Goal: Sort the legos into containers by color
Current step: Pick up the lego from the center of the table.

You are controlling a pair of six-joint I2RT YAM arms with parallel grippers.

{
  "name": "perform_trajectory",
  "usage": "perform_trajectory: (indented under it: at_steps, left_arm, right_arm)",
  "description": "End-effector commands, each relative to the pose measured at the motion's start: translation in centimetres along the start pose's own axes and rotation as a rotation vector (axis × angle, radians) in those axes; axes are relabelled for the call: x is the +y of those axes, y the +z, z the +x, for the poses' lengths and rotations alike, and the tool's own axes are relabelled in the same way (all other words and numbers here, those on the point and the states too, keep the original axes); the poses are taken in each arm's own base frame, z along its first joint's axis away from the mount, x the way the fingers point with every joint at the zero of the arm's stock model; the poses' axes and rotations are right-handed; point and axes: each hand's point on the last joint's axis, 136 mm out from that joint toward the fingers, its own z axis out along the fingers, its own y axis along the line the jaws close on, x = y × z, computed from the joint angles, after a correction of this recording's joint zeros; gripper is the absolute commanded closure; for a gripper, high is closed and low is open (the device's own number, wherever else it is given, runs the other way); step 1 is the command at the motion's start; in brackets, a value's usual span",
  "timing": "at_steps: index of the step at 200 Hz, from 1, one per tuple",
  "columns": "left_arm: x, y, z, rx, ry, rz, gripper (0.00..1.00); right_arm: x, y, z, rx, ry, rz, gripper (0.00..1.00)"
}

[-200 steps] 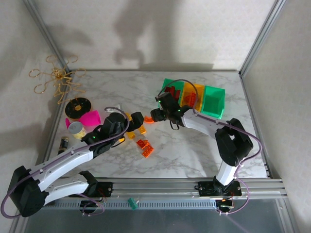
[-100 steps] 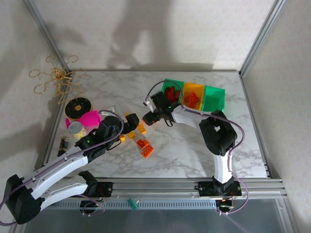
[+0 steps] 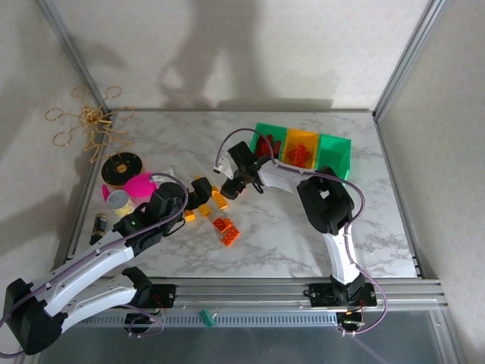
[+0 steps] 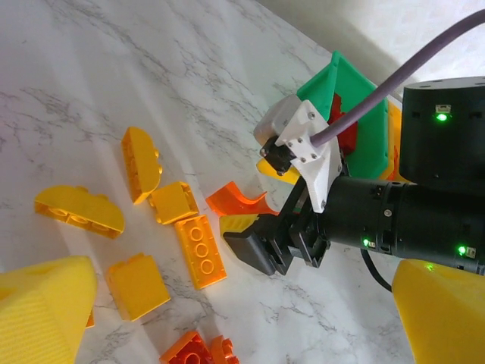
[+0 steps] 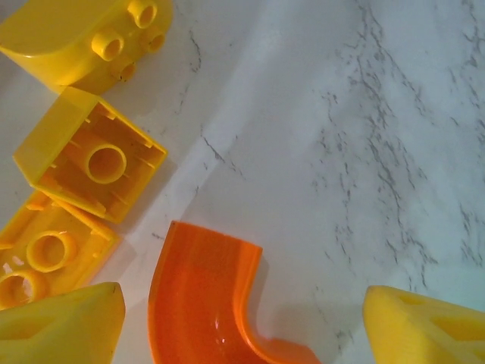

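I am holding the right gripper (image 5: 242, 330) low over the orange curve (image 5: 208, 299), jaws apart and straddling it, nothing clamped; the orange curve is lying flat on the table (image 5: 341, 114), just beside the yellow bricks (image 5: 91, 163); the left gripper (image 4: 242, 307) is hovering near, jaws apart too and empty; I am worrying about one finger (image 5: 61, 322), which is sitting almost on a yellow brick, so a close could be catching that brick, or squeezing the orange curve out sideways; the two grippers are crowding each other, and a careless lift could be knocking them together; bare table is lying open on the far side of the orange curve; the bins (image 3: 303, 148) are standing near behind the right gripper, so the carry is looking short and clear; the cup (image 3: 140, 184) and the table's edges are sitting well apart from this.
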Motion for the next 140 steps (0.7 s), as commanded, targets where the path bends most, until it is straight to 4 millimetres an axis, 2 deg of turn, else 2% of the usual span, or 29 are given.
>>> perform_trajectory:
  at_steps: [1, 45, 71, 140]
  left_arm:
    - [1.2, -0.1, -0.2, -0.018, -0.003, -0.042, 0.0]
    - [1.1, 0.1, -0.3, -0.016, 0.001, -0.044, 0.0]
    - [1.2, 0.1, -0.4, -0.019, 0.0, -0.047, 0.0]
    - [1.2, 0.1, -0.4, -0.018, -0.003, -0.044, 0.0]
  right_arm:
    - [0.3, 0.8, 0.8, 0.055, -0.066, -0.036, 0.2]
    - [0.0, 2.2, 1.8, 0.121, -0.05, -0.074, 0.28]
    - [0.0, 2.9, 2.6, 0.152, -0.029, -0.098, 0.38]
    - [0.7, 0.7, 1.4, 0.084, 0.022, -0.128, 0.61]
